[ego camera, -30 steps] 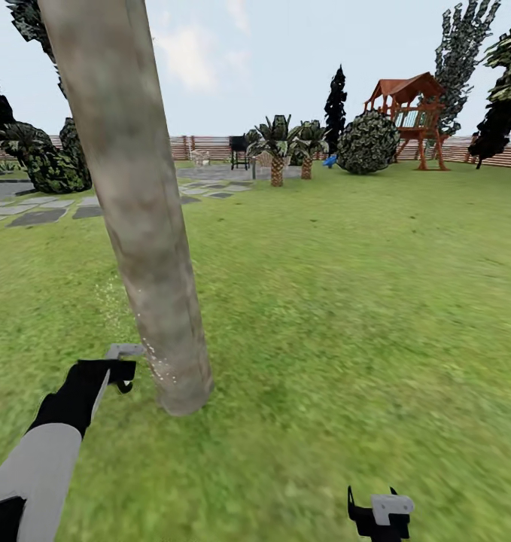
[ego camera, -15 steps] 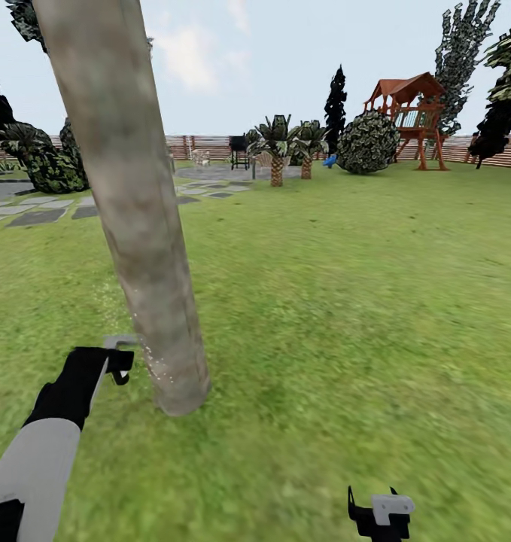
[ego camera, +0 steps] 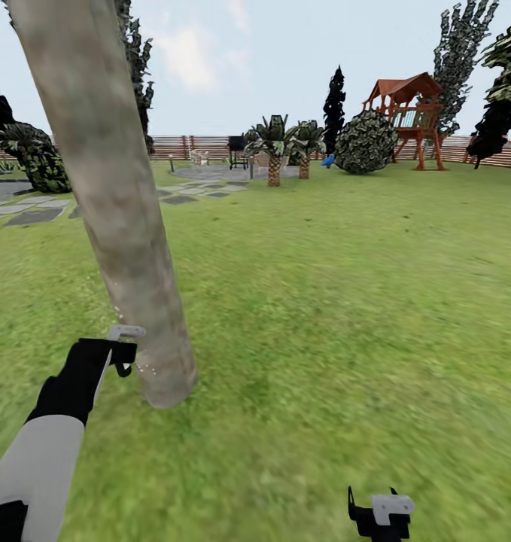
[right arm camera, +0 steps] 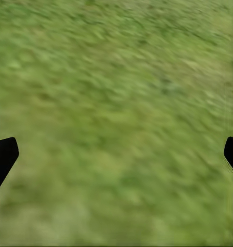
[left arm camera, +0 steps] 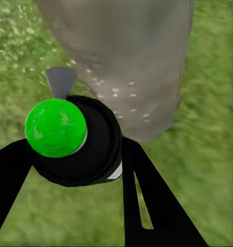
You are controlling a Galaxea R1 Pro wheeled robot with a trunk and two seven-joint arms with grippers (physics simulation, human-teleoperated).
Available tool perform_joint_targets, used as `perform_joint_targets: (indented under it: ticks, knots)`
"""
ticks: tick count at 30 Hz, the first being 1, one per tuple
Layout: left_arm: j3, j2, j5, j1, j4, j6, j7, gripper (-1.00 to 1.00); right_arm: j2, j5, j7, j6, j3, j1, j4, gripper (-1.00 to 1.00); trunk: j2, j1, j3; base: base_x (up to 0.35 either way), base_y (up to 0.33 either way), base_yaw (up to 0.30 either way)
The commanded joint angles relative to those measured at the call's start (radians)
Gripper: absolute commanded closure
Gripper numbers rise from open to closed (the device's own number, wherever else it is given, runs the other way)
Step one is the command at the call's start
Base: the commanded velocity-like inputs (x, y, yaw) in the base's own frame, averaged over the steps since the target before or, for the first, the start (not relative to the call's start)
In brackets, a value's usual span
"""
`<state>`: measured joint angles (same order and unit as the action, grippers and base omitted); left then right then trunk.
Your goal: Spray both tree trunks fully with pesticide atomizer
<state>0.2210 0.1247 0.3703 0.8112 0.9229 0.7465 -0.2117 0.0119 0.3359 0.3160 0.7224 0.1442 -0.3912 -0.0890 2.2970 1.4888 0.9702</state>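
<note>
My left gripper (ego camera: pixel 126 360) is clamped on the pesticide atomizer (left arm camera: pixel 77 140). In the left wrist view the black bottle sits between my two black fingers (left arm camera: pixel 147 200), green spot facing the camera. It's held low, just beside the base of the tree trunk (ego camera: pixel 112 203), pointing at it. White pesticide specks (left arm camera: pixel 116 92) dot the lower trunk; coverage higher up is hard to judge, the bark is mottled. The trunk leans and stands in the grass floor (ego camera: pixel 345 301).

My right gripper (ego camera: pixel 381 512) hangs low at my right side, well apart from the trunk, fingers spread wide with just grass between them. Far back: stepping stones (ego camera: pixel 33 217), slat fence (ego camera: pixel 202 144), a wooden play tower (ego camera: pixel 406 117), palm-like plants (ego camera: pixel 274 147).
</note>
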Motion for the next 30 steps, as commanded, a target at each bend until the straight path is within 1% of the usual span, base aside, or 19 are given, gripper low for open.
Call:
perform_joint_targets:
  ticks: [1,4,7,10,12,14,16,20,22,24,26,28,30]
  knots:
    - [0.000,0.000,0.000,0.000,0.000,0.001,0.000,1.00,0.000,0.000,0.000,0.000,0.000,0.000,0.000,-1.00,0.000,0.000,0.000,0.175,-0.210,0.000]
    - [0.000,-0.009,0.001,0.000,0.000,0.003,0.000,1.00,0.000,0.000,0.000,0.000,0.000,0.000,0.000,-1.00,0.000,0.000,0.000,0.247,-0.179,0.000]
    - [-0.001,-0.011,0.001,0.000,0.001,0.004,0.000,1.00,0.000,0.000,0.000,0.000,0.000,0.000,0.000,-1.00,0.000,0.000,0.000,0.240,-0.183,0.000]
    - [-0.002,-0.011,0.002,0.000,0.003,0.004,0.000,1.00,-0.001,0.000,0.000,0.000,0.000,0.000,-0.001,-1.00,0.000,0.000,0.000,0.058,-0.246,0.145]
    - [-0.001,-0.011,0.002,-0.001,0.019,0.005,0.000,1.00,-0.001,0.000,0.000,0.000,0.000,0.000,-0.001,-1.00,0.000,0.000,0.000,0.013,-0.137,0.246]
    - [0.000,-0.009,0.001,-0.008,0.063,0.007,0.000,1.00,-0.001,0.000,0.000,0.000,0.000,0.000,-0.002,-1.00,0.000,0.000,0.000,0.003,-0.033,0.198]
    - [0.000,-0.008,0.001,-0.011,0.089,0.010,0.000,1.00,-0.001,0.000,0.000,0.000,0.000,0.000,-0.002,-1.00,0.000,0.000,0.000,0.001,-0.009,0.057]
    - [0.001,0.000,0.001,-0.001,0.101,0.047,0.000,1.00,-0.001,0.000,0.000,0.000,0.000,0.000,-0.002,-1.00,0.000,0.000,0.000,0.000,-0.001,0.009]
    - [0.000,-0.005,0.000,0.001,0.106,0.053,0.000,1.00,-0.001,0.000,0.000,0.000,0.000,0.000,-0.002,-1.00,0.000,0.000,0.000,0.000,0.000,0.001]
    - [-0.001,-0.013,0.000,0.002,0.141,0.059,-0.001,1.00,-0.001,0.000,0.000,0.000,0.000,0.000,-0.002,-1.00,0.000,0.000,0.000,0.000,0.000,0.000]
    - [-0.005,-0.018,-0.001,0.002,0.166,0.096,-0.025,1.00,-0.001,0.000,0.000,0.000,0.000,0.000,-0.002,-1.00,0.000,0.000,0.000,0.000,0.000,0.000]
    - [-0.010,-0.012,0.001,0.003,0.224,0.145,-0.068,1.00,-0.001,0.000,0.000,0.000,0.000,0.000,-0.001,-1.00,0.000,0.000,0.000,0.000,0.000,0.000]
    - [-0.010,-0.007,0.004,0.005,0.257,0.171,-0.079,1.00,-0.001,0.000,0.000,0.000,0.000,0.000,-0.001,-1.00,0.000,0.000,0.000,0.000,0.000,0.000]
